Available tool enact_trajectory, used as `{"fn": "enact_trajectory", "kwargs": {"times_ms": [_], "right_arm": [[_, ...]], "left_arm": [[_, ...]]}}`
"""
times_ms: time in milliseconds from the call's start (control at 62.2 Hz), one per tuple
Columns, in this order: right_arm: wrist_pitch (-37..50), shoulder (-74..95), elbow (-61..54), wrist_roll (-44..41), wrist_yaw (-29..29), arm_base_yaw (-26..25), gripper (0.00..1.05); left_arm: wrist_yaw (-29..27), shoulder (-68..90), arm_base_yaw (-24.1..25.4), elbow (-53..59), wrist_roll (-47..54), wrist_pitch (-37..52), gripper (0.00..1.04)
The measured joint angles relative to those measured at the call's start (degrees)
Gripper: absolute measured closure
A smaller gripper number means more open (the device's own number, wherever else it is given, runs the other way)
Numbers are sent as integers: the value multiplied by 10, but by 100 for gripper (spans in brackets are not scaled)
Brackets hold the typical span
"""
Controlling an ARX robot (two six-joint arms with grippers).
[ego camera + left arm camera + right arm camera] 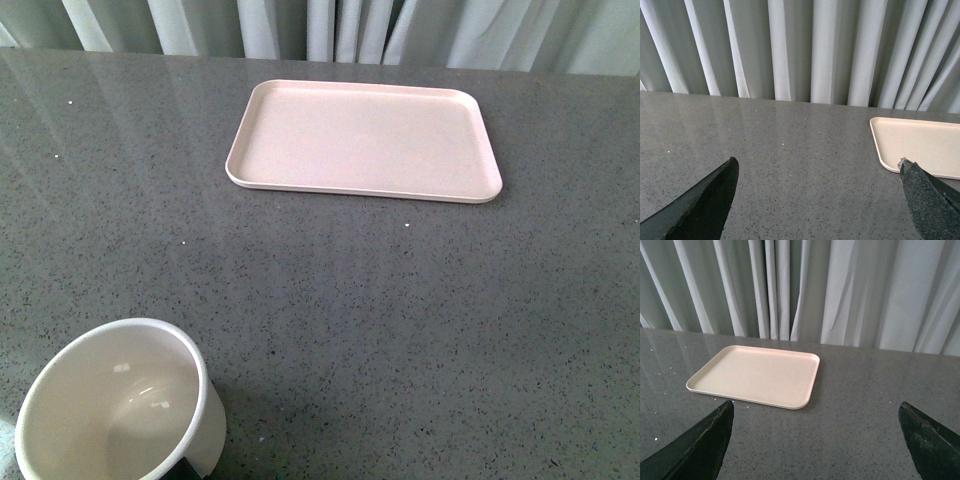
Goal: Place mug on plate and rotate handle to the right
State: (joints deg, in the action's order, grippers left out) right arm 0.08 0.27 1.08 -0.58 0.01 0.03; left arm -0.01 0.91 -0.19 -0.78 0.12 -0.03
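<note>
Grey speckled tabletop, white curtain bkgd. Plate at 12 o'clock; mug at 7, upright, well apart. L gripper, R gripper: both spread wide.

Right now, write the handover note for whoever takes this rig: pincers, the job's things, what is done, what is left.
Left pincer: open, holding nothing.
Right pincer: open, holding nothing.
White cylindrical ceramic mug: upright on the grey speckled table, at its near left, well apart from the plate. Its handle is almost hidden, so I cannot tell which way it faces.
Pale pink rectangular plate: on the far side of the table, with nothing on it.
Done: nothing yet.
Left: grasp the mug, set it on the plate, turn the handle to the right.
</note>
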Motion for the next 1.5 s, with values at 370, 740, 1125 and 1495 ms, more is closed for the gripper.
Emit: {"fn": "enact_trajectory", "kwargs": {"times_ms": [370, 740, 1125, 1495], "right_arm": [[0, 0, 0, 0, 0, 0, 9], [0, 0, 0, 0, 0, 0, 9], [0, 0, 0, 0, 0, 0, 9], [0, 0, 0, 0, 0, 0, 9]], "left_arm": [[0, 0, 0, 0, 0, 0, 9], [-14, 296, 40, -176, -81, -152, 9], [46, 499, 5, -207, 11, -104, 9], [64, 556, -57, -207, 29, -93, 9]]}}
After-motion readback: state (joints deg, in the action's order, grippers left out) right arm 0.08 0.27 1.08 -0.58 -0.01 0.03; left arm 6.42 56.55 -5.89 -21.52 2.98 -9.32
